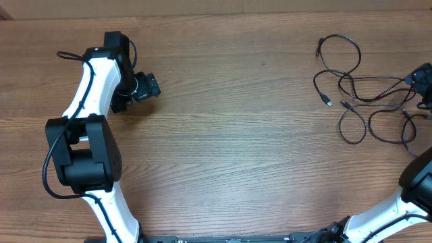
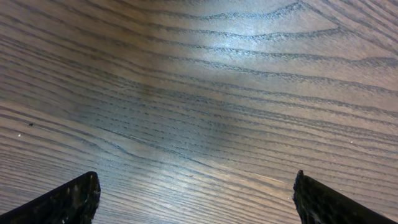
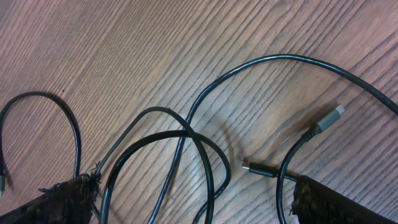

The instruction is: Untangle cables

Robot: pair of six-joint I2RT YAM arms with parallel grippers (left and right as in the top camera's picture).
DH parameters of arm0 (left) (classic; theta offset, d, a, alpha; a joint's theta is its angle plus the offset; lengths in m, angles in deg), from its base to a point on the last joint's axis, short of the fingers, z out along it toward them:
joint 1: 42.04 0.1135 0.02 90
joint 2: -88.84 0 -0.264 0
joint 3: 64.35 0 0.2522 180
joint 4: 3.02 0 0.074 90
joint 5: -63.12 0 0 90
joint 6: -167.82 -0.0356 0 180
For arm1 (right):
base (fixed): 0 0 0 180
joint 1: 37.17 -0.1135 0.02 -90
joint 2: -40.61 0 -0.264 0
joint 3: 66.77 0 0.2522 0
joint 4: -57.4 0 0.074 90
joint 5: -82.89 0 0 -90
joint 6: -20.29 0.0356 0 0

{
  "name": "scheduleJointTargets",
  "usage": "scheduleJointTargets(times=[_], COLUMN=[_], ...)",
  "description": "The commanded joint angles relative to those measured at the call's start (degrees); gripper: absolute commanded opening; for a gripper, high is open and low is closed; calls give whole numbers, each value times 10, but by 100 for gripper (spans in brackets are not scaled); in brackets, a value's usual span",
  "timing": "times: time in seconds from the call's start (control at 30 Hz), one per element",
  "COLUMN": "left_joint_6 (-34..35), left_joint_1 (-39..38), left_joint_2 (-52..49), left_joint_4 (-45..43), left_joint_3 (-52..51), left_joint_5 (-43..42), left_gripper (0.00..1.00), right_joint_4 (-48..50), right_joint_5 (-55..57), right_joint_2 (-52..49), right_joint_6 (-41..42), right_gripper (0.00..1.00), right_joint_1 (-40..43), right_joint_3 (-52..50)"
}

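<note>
where the wooden table [image 1: 236, 135] fills the overhead view from edge to edge, we see its brown grain running left to right. the left arm [image 1: 84, 145], white with black joints, rises from the lower left of that frame and bends toward the upper left. the right arm [image 1: 398, 209] shows only in the lower right corner.

the cables [image 1: 358, 94] lie on the table in the upper right of the overhead frame. they are thin black cords in loose loops that cross one another in several places, well apart from the left arm.

the left gripper [image 1: 147, 86] sits in the upper left of the overhead frame, over bare wood. in the left wrist view its fingers [image 2: 65, 202] show as two dark tips in the bottom corners, spread wide and released, with only wood grain between them.

the right gripper [image 1: 424, 81] peeks in at the right edge of the overhead frame, just beside the cable loops. in the right wrist view its fingers [image 3: 336, 202] likewise stand far apart in the bottom corners, released and grasping nothing. cable loops run down between the two tips, and we cannot tell whether any cord touches them.

smallest of all, a silver-tipped plug [image 3: 328, 119] lies at the right of that view. a second plug [image 3: 258, 169] lies just below and left of it, near the right-hand fingertip.
</note>
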Motion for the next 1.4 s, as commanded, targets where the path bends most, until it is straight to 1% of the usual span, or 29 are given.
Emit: scheduleJointTargets(times=[0.0,0.23,0.37,0.63,0.7,0.83,1.03,1.3,1.37], left_joint_6=[-5,-5,-5,-5,-5,-5,-5,-5,-5], left_joint_1=[-4,-4,-4,-4,-4,-4,-4,-4,-4], left_joint_2=[-1,-1,-1,-1,-1,-1,-1,-1,-1], left_joint_4=[0,0,0,0,0,0,0,0,0], left_joint_3=[-3,-3,-3,-3,-3,-3,-3,-3,-3], left_joint_5=[4,4,4,4,4,4,4,4,4], left_gripper=[100,100,100,100,99,100,99,100,100], right_joint_4=[2,2,0,-2,-2,-2,-2,-2,-3], right_joint_5=[-1,-1,-1,-1,-1,-1,-1,-1,-1], right_joint_2=[18,21,39,136,178,226,266,267,267], right_joint_6=[2,2,2,2,2,2,2,2,2], right_gripper=[100,100,100,100,100,100,100,100,100], right_joint_1=[-1,-4,-6,-15,-21,-40,-111,-250,-273], right_joint_3=[12,12,12,12,12,12,12,2,-5])
